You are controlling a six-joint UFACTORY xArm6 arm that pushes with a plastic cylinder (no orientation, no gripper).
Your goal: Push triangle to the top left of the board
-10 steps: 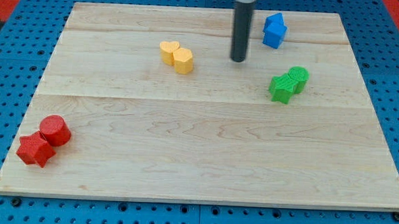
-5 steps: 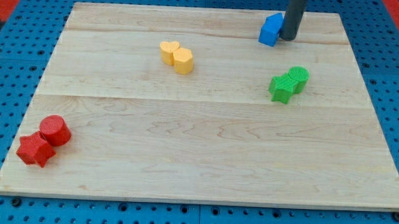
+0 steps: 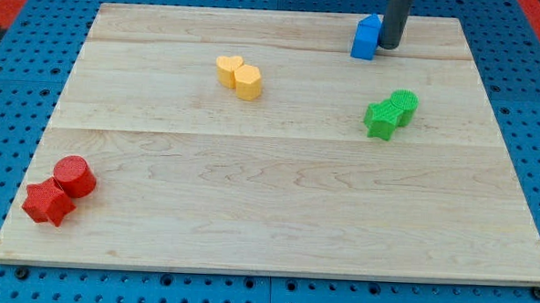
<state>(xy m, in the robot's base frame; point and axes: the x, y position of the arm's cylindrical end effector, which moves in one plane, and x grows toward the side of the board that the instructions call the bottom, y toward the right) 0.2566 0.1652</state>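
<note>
Pressing tip [image 3: 389,47] against right side of blue triangle [image 3: 366,38] near board [image 3: 267,215] top edge; no jaws present; whole leftward push remaining.

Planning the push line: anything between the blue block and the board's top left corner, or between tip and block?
Nothing visible. My tip sits right against the blue block on its right side. The strip along the view's top toward the left looks bare; the yellow blocks lie lower, off a straight line.

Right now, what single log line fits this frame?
my tip: touching right side of blue block | blue block: board top, right of centre | push toward top left: not yet done
</note>
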